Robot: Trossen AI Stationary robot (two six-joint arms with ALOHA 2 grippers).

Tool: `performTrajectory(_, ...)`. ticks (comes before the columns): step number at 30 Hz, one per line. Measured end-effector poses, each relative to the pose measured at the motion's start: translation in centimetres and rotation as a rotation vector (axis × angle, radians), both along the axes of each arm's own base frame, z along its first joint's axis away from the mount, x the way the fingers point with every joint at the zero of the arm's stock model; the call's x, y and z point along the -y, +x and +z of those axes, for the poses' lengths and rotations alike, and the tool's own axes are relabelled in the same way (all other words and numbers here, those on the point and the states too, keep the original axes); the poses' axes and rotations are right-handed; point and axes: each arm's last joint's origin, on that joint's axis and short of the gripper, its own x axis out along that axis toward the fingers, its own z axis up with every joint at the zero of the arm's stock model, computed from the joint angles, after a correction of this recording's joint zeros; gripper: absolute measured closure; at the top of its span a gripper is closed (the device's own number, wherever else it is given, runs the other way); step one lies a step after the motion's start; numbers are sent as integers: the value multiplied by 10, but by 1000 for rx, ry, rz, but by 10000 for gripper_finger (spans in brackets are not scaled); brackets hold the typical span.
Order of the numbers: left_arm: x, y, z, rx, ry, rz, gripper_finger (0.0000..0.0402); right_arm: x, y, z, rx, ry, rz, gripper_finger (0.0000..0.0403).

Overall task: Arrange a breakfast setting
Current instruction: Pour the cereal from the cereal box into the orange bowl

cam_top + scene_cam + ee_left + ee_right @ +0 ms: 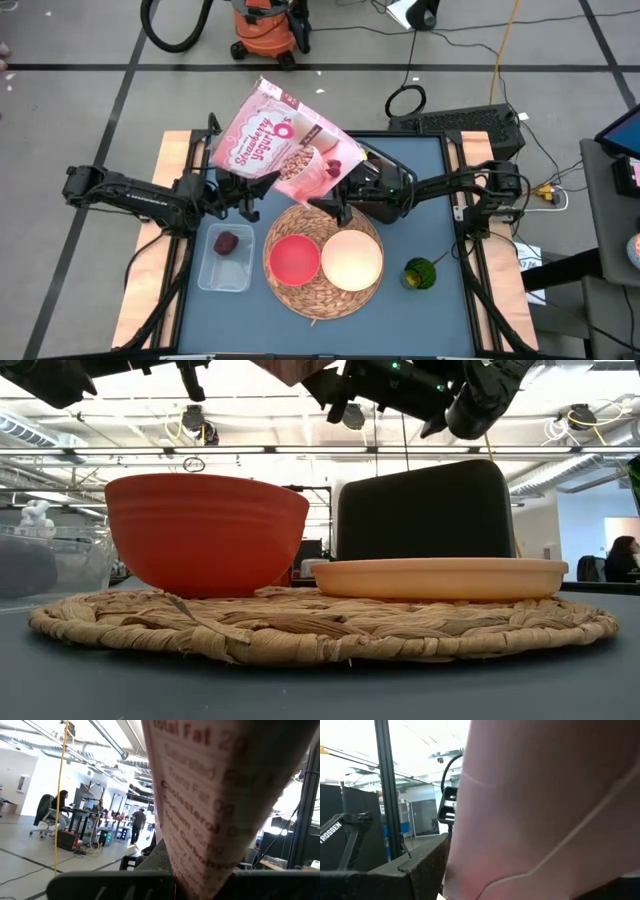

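Note:
A pink cereal bag [285, 140] printed with strawberry yogurt is held up over the table's far middle, between my two grippers. My left gripper [250, 197] is shut on its lower left part. My right gripper [338, 203] is part open at its lower right part. Below them the round straw mat [322, 292] lies flat on the table, bearing the red bowl [292, 258] and the cream plate [351, 258] side by side. A dark red fruit [227, 243] lies in a clear tub. Toast and spoon are out of view. My left gripper pinches the bag's lower end [192, 872] between its two fingers, on the printed nutrition side. The fingers come level from the table's left. The bag stands up from the hold, lifted clear of the table. My right gripper holds the bag's lower right corner [330, 185], coming level from the table's right. The bag's pink face [545, 810] fills the wrist view and hides the place of contact. The bag is clear of the table.
A clear plastic tub [224, 260] stands left of the mat. A green round object [420, 273] sits at the right of the mat. A dark box [425, 510] stands behind the plate. A vacuum cleaner [268, 25] and cables lie on the floor beyond the table.

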Motion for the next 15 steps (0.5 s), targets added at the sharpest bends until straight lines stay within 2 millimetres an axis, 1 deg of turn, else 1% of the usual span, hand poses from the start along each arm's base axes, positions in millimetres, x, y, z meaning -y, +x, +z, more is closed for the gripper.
performTrajectory(4,0,0,0,-9,15,7,398,0,0,1,9,0,0,102)
performTrajectory(15,0,0,-1,-15,26,10,398,0,0,1,13,1,1,187)
